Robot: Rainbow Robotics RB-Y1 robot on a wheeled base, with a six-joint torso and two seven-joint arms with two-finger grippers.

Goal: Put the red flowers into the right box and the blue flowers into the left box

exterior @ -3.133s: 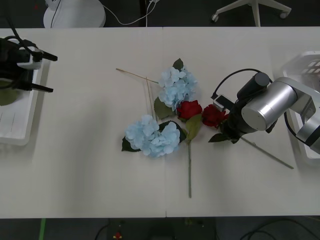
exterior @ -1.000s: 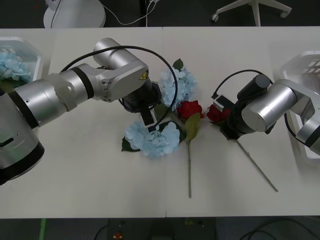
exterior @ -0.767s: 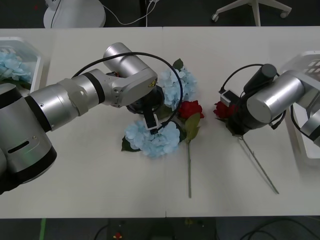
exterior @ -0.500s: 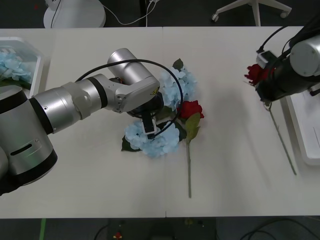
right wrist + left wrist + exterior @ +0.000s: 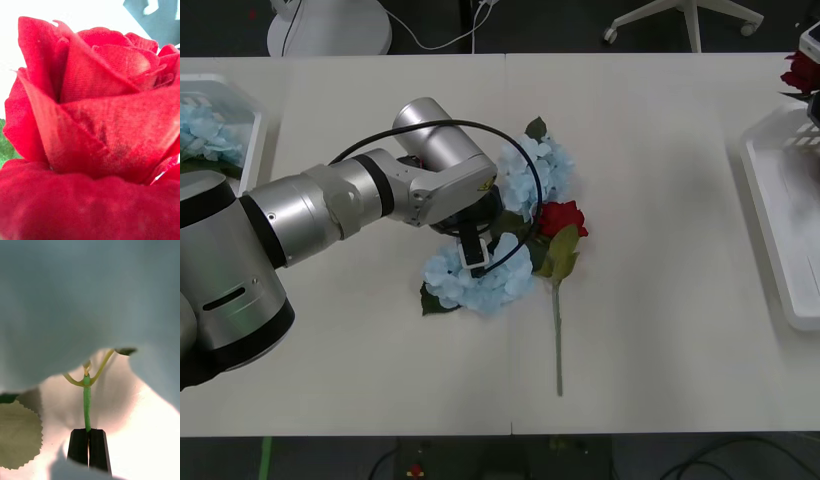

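Note:
My left gripper (image 5: 472,252) is down in the middle of the table. In the left wrist view its black fingers (image 5: 79,448) are shut on the green stem (image 5: 87,405) of a blue flower (image 5: 480,282), under its pale petals (image 5: 75,296). A second blue flower (image 5: 536,176) lies just behind, and one red flower (image 5: 560,217) lies beside them, its stem toward the front edge. More blue flowers (image 5: 204,130) lie in the left box (image 5: 248,150). My right gripper (image 5: 815,92) holds a red flower (image 5: 798,72) (image 5: 93,123) at the far end of the right box (image 5: 770,200).
A white round stand base (image 5: 328,26) and a chair's legs (image 5: 685,18) are on the floor beyond the table's far edge. My left arm (image 5: 330,210) stretches across the table's left half.
My right arm has carried its red flower from the table's middle right and back to the right box. My left arm came from the left box and closed on the near blue flower, which shifted slightly left.

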